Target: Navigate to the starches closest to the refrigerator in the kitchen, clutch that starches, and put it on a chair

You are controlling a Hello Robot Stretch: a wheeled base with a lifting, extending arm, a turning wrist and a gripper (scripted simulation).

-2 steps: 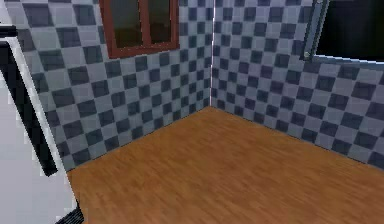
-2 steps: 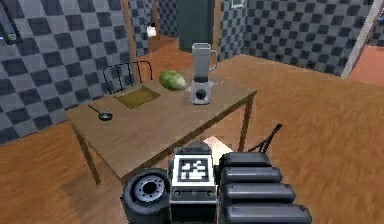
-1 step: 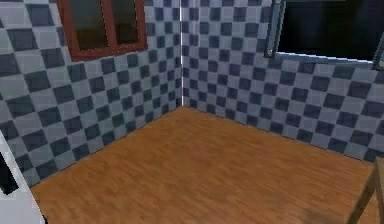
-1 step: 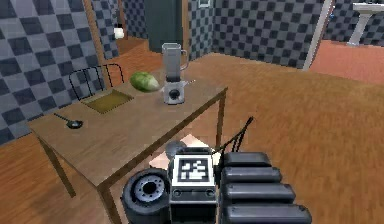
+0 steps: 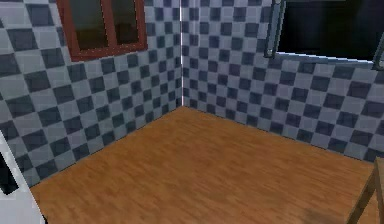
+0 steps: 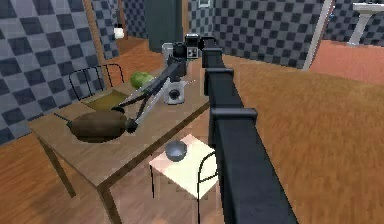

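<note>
Close by the claw [image 6: 130, 122] a brown lump [image 6: 96, 126] lies on the table [image 6: 120, 150]; you can't tell if it's held. Probably the grab step: lift next.

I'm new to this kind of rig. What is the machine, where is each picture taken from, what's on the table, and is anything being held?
This is a wheeled robot with one extending arm and a two-finger gripper, working in a simulated house. The forward view looks ahead from the robot. It shows a room corner with checkered walls, a wood floor, a red-framed window and a dark window.

The arm side view looks out sideways from the robot's body. The dark bar is the arm, and its gripper reaches toward a wooden table. On the table are a brown oval lump, something green and a pale grey object. A dark chair stands behind the table, and a light-seated chair in front carries a grey bowl.

The lump lies right at the fingers, so I cannot tell whether the gripper holds anything.
</note>
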